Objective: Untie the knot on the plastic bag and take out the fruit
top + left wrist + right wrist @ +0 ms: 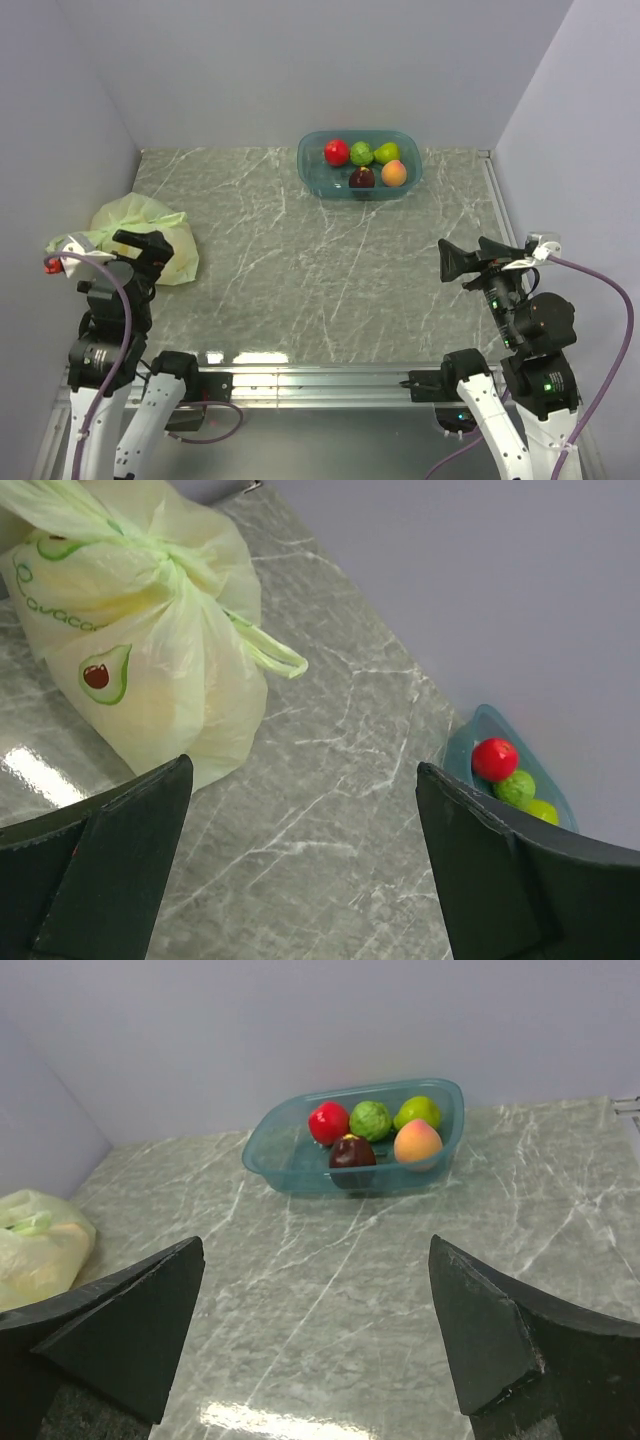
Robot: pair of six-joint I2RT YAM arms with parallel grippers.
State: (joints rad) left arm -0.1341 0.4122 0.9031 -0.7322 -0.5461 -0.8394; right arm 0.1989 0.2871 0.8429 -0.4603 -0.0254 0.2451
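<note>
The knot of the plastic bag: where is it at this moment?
In the left wrist view the knot sits atop the plastic bag, upper left, just ahead of the open left gripper. The bag lies at the table's left side.

One plastic bag (145, 235), one knot (180, 562) on it. One teal bowl (312, 172), and inside it, count them, five pieces: one red apple (337, 152), one bumpy green fruit (361, 153), one smooth green fruit (387, 152), one dark purple fruit (361, 178), one peach-orange fruit (394, 173). Two grippers, the left gripper (302, 770) and the right gripper (316, 1250), two fingers apiece.
</note>
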